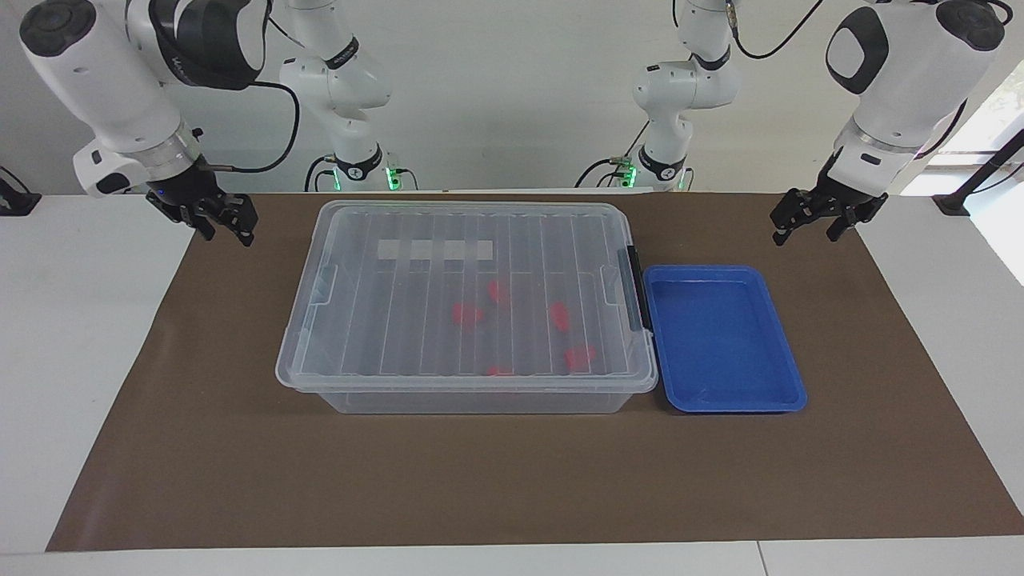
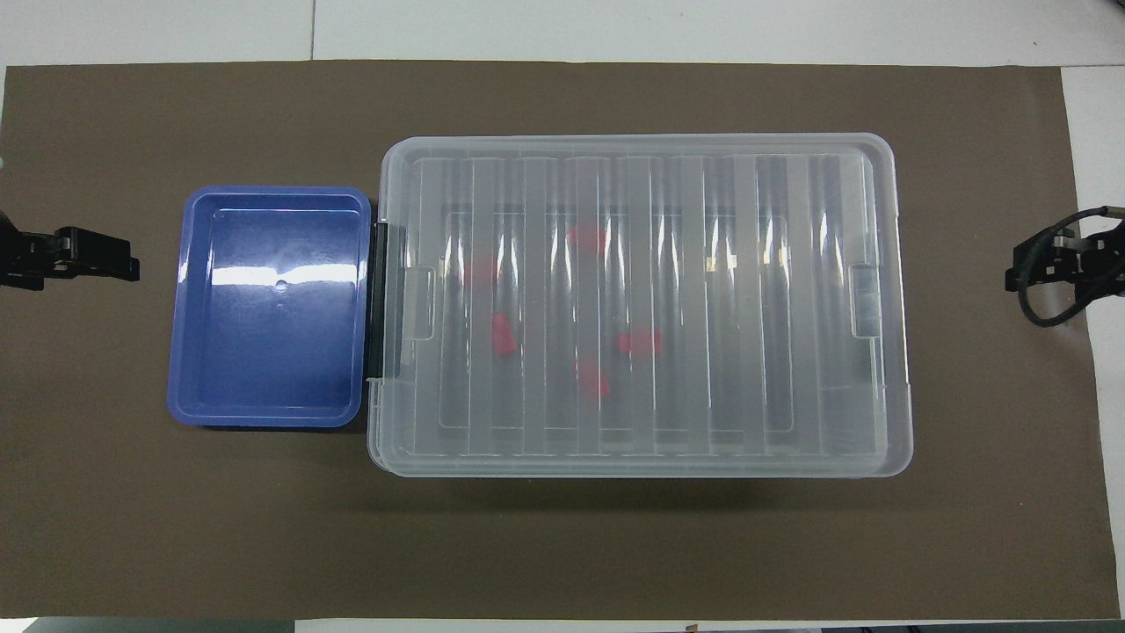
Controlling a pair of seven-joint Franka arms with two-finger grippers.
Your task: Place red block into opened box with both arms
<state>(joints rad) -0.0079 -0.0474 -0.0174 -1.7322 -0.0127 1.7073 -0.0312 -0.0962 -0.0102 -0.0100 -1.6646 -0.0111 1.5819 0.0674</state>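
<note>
**Lidded box on brown mat**

On brown mat [image 1: 512, 480]: box [image 1: 468, 304], lid on, red blocks [image 1: 466, 314] inside; blue tray [image 1: 724, 336] touching its latch end. Left gripper [image 1: 812, 220] spread, empty, over mat edge. Right gripper [image 1: 226, 226] parted, empty, over mat edge

A robotics laboratory is indicated: two white robot arms [image 1: 688, 88] are mounted at a white table [image 1: 80, 336] against a bare wall, black cables [image 1: 768, 48] are trailed from them, and a brown mat [image 1: 512, 480] is laid as the work surface.
</note>
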